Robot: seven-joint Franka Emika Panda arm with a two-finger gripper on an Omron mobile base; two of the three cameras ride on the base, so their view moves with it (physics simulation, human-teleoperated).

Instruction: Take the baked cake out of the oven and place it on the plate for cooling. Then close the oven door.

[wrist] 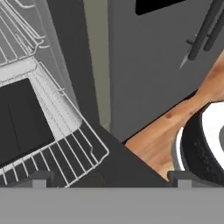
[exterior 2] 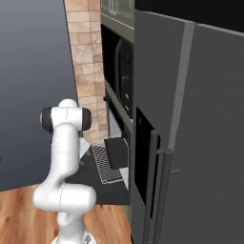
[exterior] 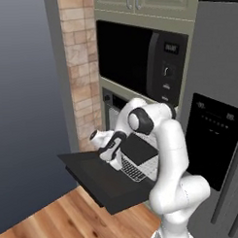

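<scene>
the tall grey fridge (exterior 2: 200, 133) takes up the right side, with a black dispenser panel (exterior: 214, 137) and vertical bar handles (exterior 2: 159, 190). left of it stands a column of pale cabinets, with a brick strip (exterior: 80, 69) down its left edge. in the column's upper part sits the large black microwave (exterior: 138, 57) with its side keypad.

below the microwave is the oven (exterior: 110, 104). the oven door (exterior: 101, 177) is swung fully down and lies flat like a shelf over the wooden floor (exterior: 61, 215). a wire rack (exterior: 135, 169) is pulled out over the door's inner edge, and a dark flat tray (exterior: 139, 148) rests on the rack.

the white arm (exterior: 166, 153) bends over the open door, with its hand low above the door's left part, near the front edge of the rack. the fingers (wrist: 37, 178) are spread wide and hold nothing; their tips stand above the rack's front corner and the dark door surface.

the baked cake cannot be made out on the rack or tray from these angles.
</scene>
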